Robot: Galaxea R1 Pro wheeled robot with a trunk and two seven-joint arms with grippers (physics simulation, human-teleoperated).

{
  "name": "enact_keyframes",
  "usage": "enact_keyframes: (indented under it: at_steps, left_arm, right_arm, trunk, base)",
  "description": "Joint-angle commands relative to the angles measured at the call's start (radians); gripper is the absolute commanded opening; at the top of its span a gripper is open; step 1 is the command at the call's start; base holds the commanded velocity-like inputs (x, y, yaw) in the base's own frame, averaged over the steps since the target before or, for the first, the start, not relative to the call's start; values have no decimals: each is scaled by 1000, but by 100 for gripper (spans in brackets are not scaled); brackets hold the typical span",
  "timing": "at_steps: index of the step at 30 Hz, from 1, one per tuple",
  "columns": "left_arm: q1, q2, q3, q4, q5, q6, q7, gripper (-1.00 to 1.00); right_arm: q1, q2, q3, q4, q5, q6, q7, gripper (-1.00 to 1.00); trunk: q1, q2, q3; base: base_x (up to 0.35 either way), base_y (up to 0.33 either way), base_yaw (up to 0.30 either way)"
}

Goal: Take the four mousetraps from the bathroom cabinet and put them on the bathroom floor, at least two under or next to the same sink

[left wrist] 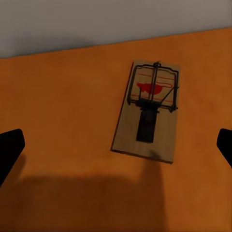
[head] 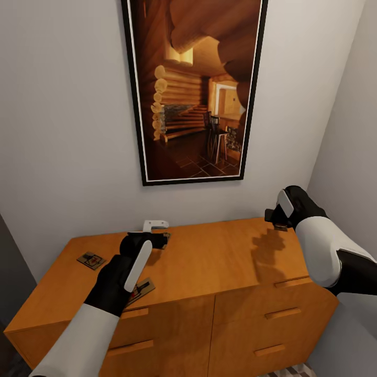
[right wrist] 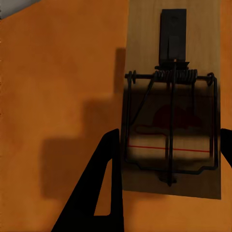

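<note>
Mousetraps sit in reach on the cabinet (head: 209, 262): your right gripper (right wrist: 166, 164) straddles one mousetrap (right wrist: 171, 106) open-jawed, the left gripper (left wrist: 116, 150) hangs open, so pinch these light, stiff boards by their long edges.

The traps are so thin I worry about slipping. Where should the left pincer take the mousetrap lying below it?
Probably straight down onto the mousetrap, pinching the board's two long edges: it lies flat on the cabinet, the wire parts cover its top, and the left pincer hangs open above it.

Orange-brown cabinet (head: 220, 262), drawers shut, four flat tan mousetraps (head: 91, 259) spread on top, one (head: 281, 226) between the right gripper's (head: 277, 217) fingers
</note>
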Motion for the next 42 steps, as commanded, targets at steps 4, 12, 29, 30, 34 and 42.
enact_keyframes:
  at_steps: [4, 12, 29, 30, 34, 42]
  left_arm:
    - [-1, -1, -1, 2, 11, 3, 10, 100]
    - [-1, -17, -1, 0, 8, 3, 11, 100]
    - [-1, -24, 0, -25, 9, 32, 24, 100]
    - [-1, -24, 0, -26, 10, 33, 24, 100]
    - [-1, -24, -1, -26, 10, 37, 24, 100]
    - [-1, -24, -1, -27, 10, 39, 24, 100]
  right_arm:
    - [-1, 1, -7, 0, 2, 3, 0, -100]
    - [-1, 1, -7, 1, 2, 3, 2, -100]
    - [-1, 1, -6, 1, 2, 3, 2, -100]
    - [-1, 1, -6, 1, 2, 3, 2, -100]
    - [-1, 1, -6, 1, 2, 3, 2, -100]
    - [-1, 1, -7, 1, 2, 3, 2, -100]
  trunk:
    - [0, -1, -1]
    - [0, -1, -1]
    - [0, -1, -1]
    - [0, -1, -1]
    - [0, -1, -1]
    - [0, -1, -1]
  base:
    - [0, 0, 0]
    - [0, 0, 0]
    - [0, 0, 0]
    - [0, 0, 0]
    - [19, 0, 0]
    - [41, 0, 0]
